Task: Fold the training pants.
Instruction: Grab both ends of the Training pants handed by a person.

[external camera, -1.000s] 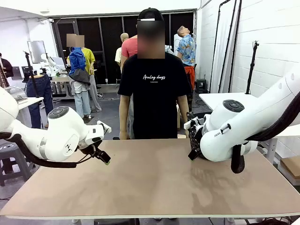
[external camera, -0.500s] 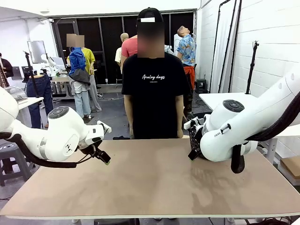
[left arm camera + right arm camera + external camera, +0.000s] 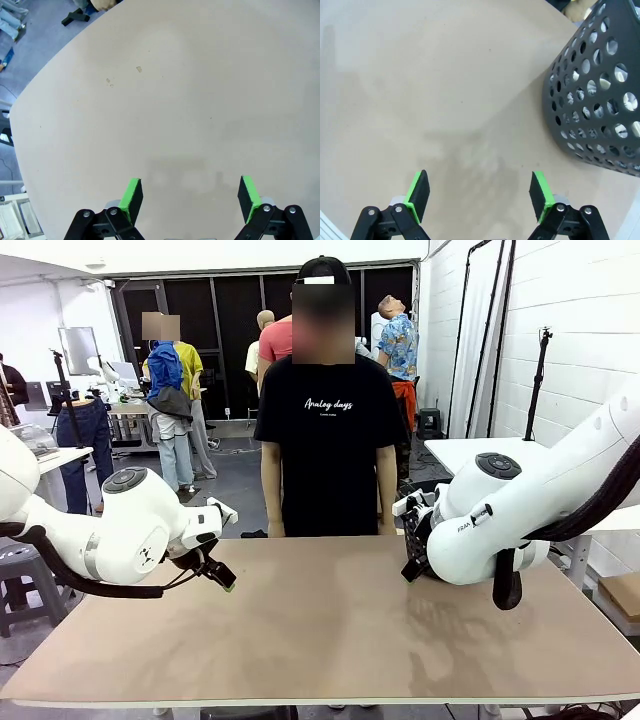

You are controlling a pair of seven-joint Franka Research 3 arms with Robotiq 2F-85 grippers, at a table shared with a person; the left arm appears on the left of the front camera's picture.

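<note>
left tool (image 3: 190, 179), right tool (image 3: 479, 173) hover, jaws spread.

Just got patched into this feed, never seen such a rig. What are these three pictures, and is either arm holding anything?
Two white robot arms stand at a tan table. The wide picture comes from a fixed camera between them, looking across at a person standing at the far edge. The other two come from cameras on each wrist, looking along that arm's two green-padded fingers. The left hand hangs open above the tabletop. The right hand is open too, with a dark holed basket standing on the table to one side of it; something pale shows through the holes, but I cannot tell what. Neither hand holds anything.
</note>
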